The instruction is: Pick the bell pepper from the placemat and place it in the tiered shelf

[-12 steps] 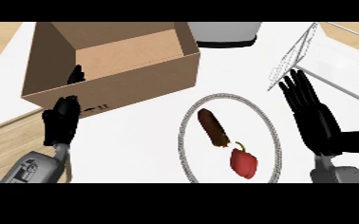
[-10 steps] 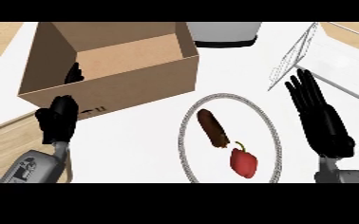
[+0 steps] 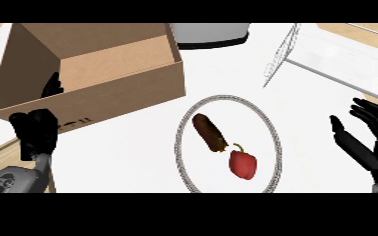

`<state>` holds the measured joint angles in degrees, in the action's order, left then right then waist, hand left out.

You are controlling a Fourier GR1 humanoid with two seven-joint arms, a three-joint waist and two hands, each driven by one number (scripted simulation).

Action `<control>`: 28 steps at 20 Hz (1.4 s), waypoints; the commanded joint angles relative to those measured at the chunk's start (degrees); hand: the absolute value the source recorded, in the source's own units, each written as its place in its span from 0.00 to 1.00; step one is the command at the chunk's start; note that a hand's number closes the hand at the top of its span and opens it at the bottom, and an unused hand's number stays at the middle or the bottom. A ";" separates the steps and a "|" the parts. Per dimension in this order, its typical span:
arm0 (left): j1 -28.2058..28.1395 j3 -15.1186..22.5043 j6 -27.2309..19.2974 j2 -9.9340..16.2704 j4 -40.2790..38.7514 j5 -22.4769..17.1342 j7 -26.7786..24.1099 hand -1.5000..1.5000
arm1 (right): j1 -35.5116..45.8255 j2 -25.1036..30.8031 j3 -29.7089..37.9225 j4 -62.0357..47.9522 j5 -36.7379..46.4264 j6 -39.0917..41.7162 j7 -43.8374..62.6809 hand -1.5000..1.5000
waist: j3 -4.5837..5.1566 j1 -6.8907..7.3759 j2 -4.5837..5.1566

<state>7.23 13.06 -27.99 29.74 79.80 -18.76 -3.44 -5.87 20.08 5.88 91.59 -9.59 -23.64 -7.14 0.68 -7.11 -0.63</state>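
2 black hands show at the lower corners of the head view. At the right edge the right hand [image 3: 357,139] has its fingers spread and straight and its thumb held apart; it holds nothing and touches nothing, and the white counter [image 3: 140,140] is bare beneath it. It lies well to the right of the placemat [image 3: 275,145], a round white mat with a grey patterned border. On that mat the red bell pepper [image 3: 243,164] rests in the lower right part, its green stem pointing up and to the left. Just beside the stem, and close to touching it, lies 1 dark brown elongated item [image 3: 210,132], slanting toward the mat's upper left.

Above the right hand, at the upper right, stands the tiered shelf [image 3: 328,57], with a thin wire frame and a pale level surface. A dark-based grey object [image 3: 210,34] sits at the top centre.

At the lower left, the left hand [image 3: 33,132] is against the front wall of an open cardboard box [image 3: 111,92], its fingers pointing up and reaching inside the box behind that wall; it has the wall between its fingers and palm.
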 commanded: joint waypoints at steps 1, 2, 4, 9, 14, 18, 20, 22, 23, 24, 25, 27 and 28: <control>-0.40 5.22 4.55 -1.63 2.38 0.51 -0.65 0.50 | -6.80 -1.02 4.87 -0.86 10.53 -15.94 -3.17 0.00 | -0.19 -1.45 0.19; 0.36 5.64 5.74 -1.36 3.14 0.28 -0.45 0.50 | -7.12 -3.90 5.43 0.50 11.31 -19.33 -6.25 0.00 | -0.43 -0.87 0.12; -0.07 6.53 7.10 -0.89 3.91 0.37 -0.39 0.50 | -9.87 -9.48 3.92 6.18 12.65 -24.20 -9.25 0.00 | -0.49 0.69 -0.13; 2.25 8.95 7.47 -2.76 3.10 2.14 -0.21 0.50 | -20.66 -17.80 -6.46 18.61 15.38 -23.68 -16.56 0.00 | -0.57 3.42 0.25; 5.56 9.52 8.01 -2.92 3.51 2.33 2.33 0.50 | -30.07 -12.37 -15.71 19.64 28.52 -22.24 -6.15 0.00 | -0.36 5.13 1.01; 4.69 10.96 6.58 -4.65 3.49 4.18 0.44 0.50 | -34.79 -10.64 -18.65 25.87 38.23 -21.59 4.06 0.00 | -0.24 6.31 1.32; 5.68 9.07 8.74 -3.98 1.30 2.23 0.45 0.50 | -38.03 -10.56 -20.39 29.94 42.88 -20.12 8.71 0.00 | -0.15 6.10 1.51; 5.84 9.95 7.81 -4.26 2.57 3.10 1.13 0.50 | -40.94 -10.70 -22.32 30.40 48.04 -18.11 12.55 0.00 | -0.08 6.52 1.72; 5.14 10.48 7.83 -4.72 1.62 3.48 0.25 0.50 | -43.35 -8.84 -21.41 32.30 48.96 -15.86 14.51 0.00 | 0.00 6.07 1.86; 4.98 9.82 8.96 -3.81 2.88 2.84 -0.38 0.50 | -43.10 -9.65 -22.36 31.81 52.63 -15.17 16.67 0.00 | -0.01 7.24 1.93; 5.68 10.96 7.54 -5.39 2.81 3.38 0.98 0.50 | -42.78 -10.13 -23.44 31.35 54.57 -13.40 18.82 0.00 | 0.04 7.50 2.38; 6.25 10.58 7.62 -4.48 4.16 3.51 1.21 0.50 | -46.73 -8.71 -24.37 34.23 57.84 -9.21 22.75 0.00 | 0.10 7.46 2.26; 5.99 10.37 8.07 -3.86 2.99 3.62 0.91 0.50 | -47.47 -8.09 -23.31 33.45 60.88 -7.76 24.82 0.00 | 0.17 7.63 2.69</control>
<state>11.90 18.66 -24.63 27.23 81.41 -15.91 -1.67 -49.31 10.77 -16.46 123.22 43.31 -36.58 10.45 0.63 0.40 1.33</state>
